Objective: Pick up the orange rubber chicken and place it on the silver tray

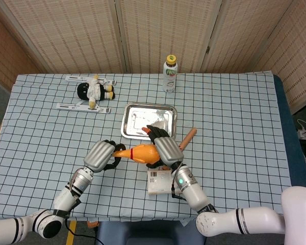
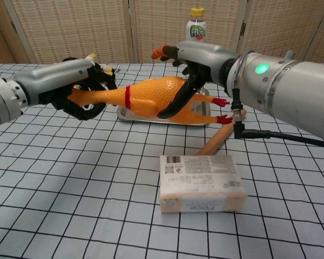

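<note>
The left hand (image 2: 78, 89) is gripping the orange rubber chicken (image 2: 151, 97) by its neck (lifted near the silver metal tray (image 1: 135, 115)), while the right hand (image 2: 197, 59) is wrapping its body.

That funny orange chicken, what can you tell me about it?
The rubber chicken is glossy orange with a red neck band and red feet. It hangs lengthwise in the air in front of the silver tray. The left hand grips its head end; the right hand wraps over its body.
</note>
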Controlling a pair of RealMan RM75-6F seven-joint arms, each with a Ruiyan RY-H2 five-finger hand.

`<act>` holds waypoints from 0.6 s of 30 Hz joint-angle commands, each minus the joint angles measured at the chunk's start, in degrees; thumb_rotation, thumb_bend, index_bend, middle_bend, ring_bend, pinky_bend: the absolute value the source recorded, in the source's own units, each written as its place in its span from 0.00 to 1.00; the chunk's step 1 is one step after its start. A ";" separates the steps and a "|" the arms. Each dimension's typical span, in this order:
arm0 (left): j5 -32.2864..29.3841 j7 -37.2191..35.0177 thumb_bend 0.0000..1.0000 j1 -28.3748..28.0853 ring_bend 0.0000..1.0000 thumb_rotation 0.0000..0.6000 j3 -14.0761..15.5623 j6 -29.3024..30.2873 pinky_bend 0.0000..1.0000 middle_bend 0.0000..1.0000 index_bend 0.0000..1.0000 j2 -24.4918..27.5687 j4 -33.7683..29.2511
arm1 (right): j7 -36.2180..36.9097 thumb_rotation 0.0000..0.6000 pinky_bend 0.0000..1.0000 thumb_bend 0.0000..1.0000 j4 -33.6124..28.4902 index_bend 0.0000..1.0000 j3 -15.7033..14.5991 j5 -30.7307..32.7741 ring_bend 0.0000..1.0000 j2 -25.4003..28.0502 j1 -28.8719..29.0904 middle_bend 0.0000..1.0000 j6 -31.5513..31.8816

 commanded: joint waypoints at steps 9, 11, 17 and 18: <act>-0.55 0.90 0.89 -0.21 0.44 1.00 0.27 0.39 0.45 0.63 0.75 0.31 -1.79 | 0.11 1.00 0.84 0.17 0.34 0.81 -1.13 0.80 0.61 -0.56 0.46 0.57 -0.70; -0.77 0.89 0.89 -0.12 0.44 1.00 0.23 0.53 0.46 0.63 0.75 0.71 -2.05 | 0.51 1.00 0.94 0.21 -0.03 0.92 -1.32 -0.50 0.70 -0.16 0.24 0.65 -0.39; -1.38 0.52 0.89 0.11 0.44 1.00 -0.16 1.03 0.46 0.63 0.75 1.98 -2.99 | -0.14 1.00 1.00 0.31 -1.45 1.00 -3.49 -3.92 0.82 2.10 -0.23 0.75 -0.95; -1.37 0.47 0.89 0.13 0.44 1.00 -0.14 1.07 0.46 0.63 0.75 2.09 -3.16 | -0.35 1.00 1.00 0.32 -1.72 1.00 -3.67 -3.81 0.82 2.44 -0.16 0.75 -1.26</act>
